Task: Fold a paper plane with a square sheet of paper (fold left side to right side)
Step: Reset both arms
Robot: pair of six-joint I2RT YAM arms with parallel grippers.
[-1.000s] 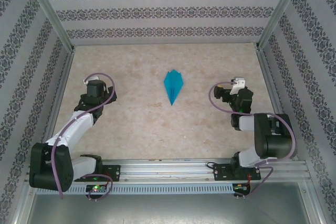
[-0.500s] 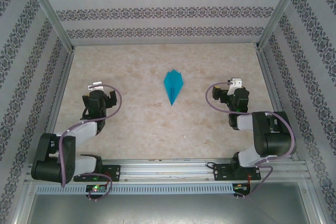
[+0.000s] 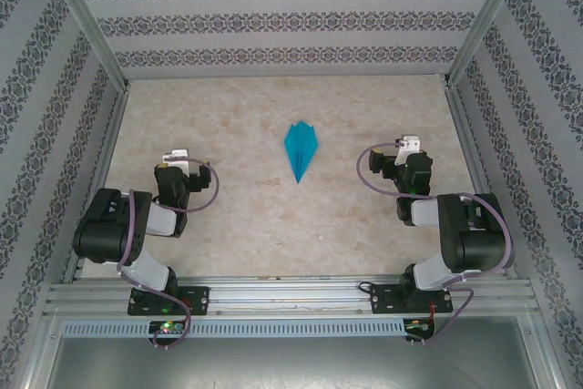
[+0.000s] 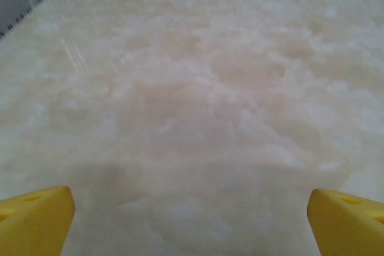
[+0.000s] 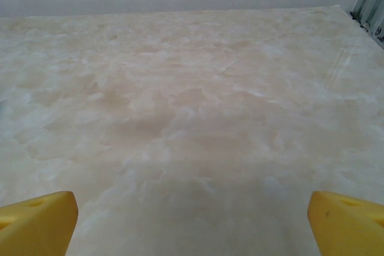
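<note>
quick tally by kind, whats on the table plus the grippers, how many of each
paper plane, teal: 1
grippers, both open: 2 (left gripper, right gripper)
total: 3

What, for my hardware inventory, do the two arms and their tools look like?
Both the left arm and right arm have bulky black joints with white links between, and a lilac cable looping at each wrist. The left tool and right tool carry blunt yellow fingers, each topped by a small white block.
</note>
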